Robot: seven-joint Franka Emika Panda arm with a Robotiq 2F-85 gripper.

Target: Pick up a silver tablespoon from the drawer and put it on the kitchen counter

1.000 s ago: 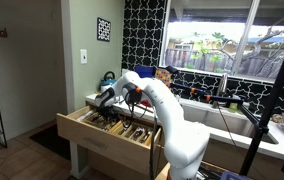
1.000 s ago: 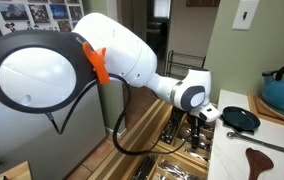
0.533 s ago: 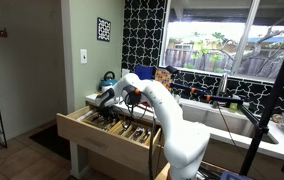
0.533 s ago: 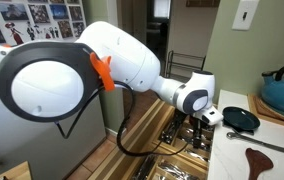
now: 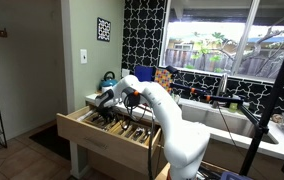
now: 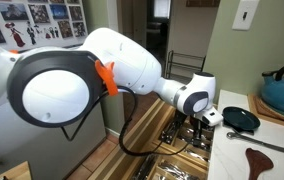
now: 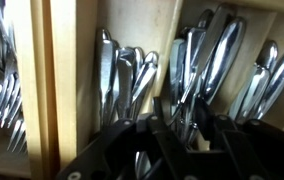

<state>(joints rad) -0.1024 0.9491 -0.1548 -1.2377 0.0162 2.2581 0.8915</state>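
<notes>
**Reaching into the cutlery drawer**

Hanging over the open drawer (image 5: 102,140), the gripper (image 7: 190,125) comes into the wrist view from 6 o'clock, its dark fingers (image 7: 166,112) down among the silver spoons (image 7: 220,60). The handles fan out from the fingers toward 12 and 2 o'clock, and a few run between them. The fingers stand a little apart (whether they pinch a spoon I cannot tell). A pale wooden divider (image 7: 42,90) runs at 9 o'clock, with more cutlery beyond it. In an exterior view the gripper (image 6: 196,135) points down into the drawer, and the kitchen counter (image 6: 227,150) lies at 3 o'clock of it, bearing a dark pan (image 6: 240,118) and a teal pot (image 6: 282,95).
</notes>
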